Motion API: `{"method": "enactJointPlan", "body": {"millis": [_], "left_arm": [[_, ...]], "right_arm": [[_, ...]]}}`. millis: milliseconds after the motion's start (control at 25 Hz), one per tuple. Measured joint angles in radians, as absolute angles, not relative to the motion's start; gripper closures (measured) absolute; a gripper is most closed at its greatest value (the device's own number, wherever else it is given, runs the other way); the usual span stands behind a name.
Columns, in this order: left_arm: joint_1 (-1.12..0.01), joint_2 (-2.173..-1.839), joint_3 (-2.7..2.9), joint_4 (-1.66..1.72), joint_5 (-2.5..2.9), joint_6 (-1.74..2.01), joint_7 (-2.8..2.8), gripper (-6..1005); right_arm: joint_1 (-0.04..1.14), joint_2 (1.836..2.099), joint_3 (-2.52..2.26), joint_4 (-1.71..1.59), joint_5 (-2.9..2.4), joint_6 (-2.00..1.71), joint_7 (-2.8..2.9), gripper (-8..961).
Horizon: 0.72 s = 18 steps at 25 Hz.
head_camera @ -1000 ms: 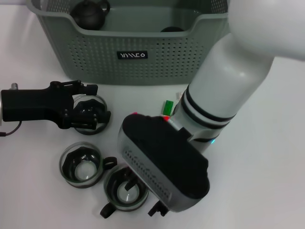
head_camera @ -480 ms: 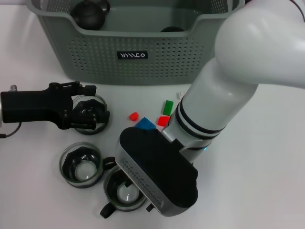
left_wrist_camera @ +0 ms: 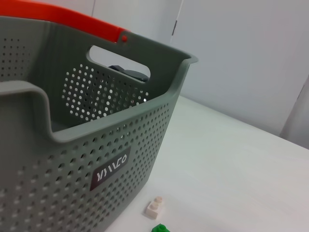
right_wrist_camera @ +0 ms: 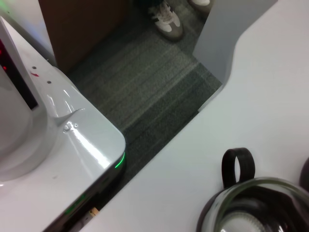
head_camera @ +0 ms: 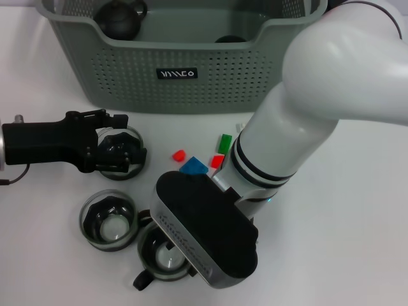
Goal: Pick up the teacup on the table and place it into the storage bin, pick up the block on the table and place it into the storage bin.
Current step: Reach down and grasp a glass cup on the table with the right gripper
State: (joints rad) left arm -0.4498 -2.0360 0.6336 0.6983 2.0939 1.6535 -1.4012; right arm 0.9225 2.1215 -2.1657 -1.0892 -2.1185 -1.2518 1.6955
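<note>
Teacup step: our left gripper (head_camera: 121, 153) sits over a cup (head_camera: 120, 155) near the bin (head_camera: 191, 89).
It's not pinching; next we need a grip. Right gripper's hidden above the nearest cup (head_camera: 164, 258).

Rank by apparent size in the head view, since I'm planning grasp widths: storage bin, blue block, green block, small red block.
1. storage bin
2. blue block
3. green block and small red block look close; unsure which is bigger.
</note>
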Motion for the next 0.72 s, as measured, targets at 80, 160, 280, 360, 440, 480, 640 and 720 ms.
{"method": "enactJointPlan", "body": {"millis": [80, 160, 280, 360, 440, 480, 640, 720], "left_arm": [[-0.45, -2.035, 0.634, 0.696, 2.094, 1.653, -1.4, 65], [-0.45, -2.035, 0.634, 0.696, 2.094, 1.654, -1.4, 64], [-0.447, -2.034, 0.633, 0.696, 2.094, 1.653, -1.4, 64], [-0.446, -2.034, 0.632, 0.696, 2.094, 1.653, -1.4, 64], [-0.445, -2.034, 0.632, 0.696, 2.094, 1.654, -1.4, 64], [-0.445, -2.034, 0.632, 0.696, 2.094, 1.654, -1.4, 64], [-0.444, -2.034, 0.632, 0.696, 2.094, 1.654, -1.4, 65], [-0.444, -2.034, 0.632, 0.696, 2.094, 1.654, -1.401, 65]], "right_arm": [[0.928, 2.122, -2.168, -1.082, -2.118, -1.245, 1.698, 364], [0.934, 2.123, -2.169, -1.07, -2.118, -1.239, 1.698, 403], [0.939, 2.123, -2.171, -1.063, -2.118, -1.238, 1.7, 460], [0.94, 2.123, -2.171, -1.065, -2.118, -1.24, 1.702, 499], [0.941, 2.123, -2.171, -1.07, -2.118, -1.249, 1.707, 583], [0.942, 2.122, -2.171, -1.072, -2.118, -1.254, 1.711, 624], [0.953, 2.118, -2.168, -1.08, -2.118, -1.284, 1.745, 779], [0.953, 2.115, -2.165, -1.092, -2.118, -1.298, 1.764, 836]]}}
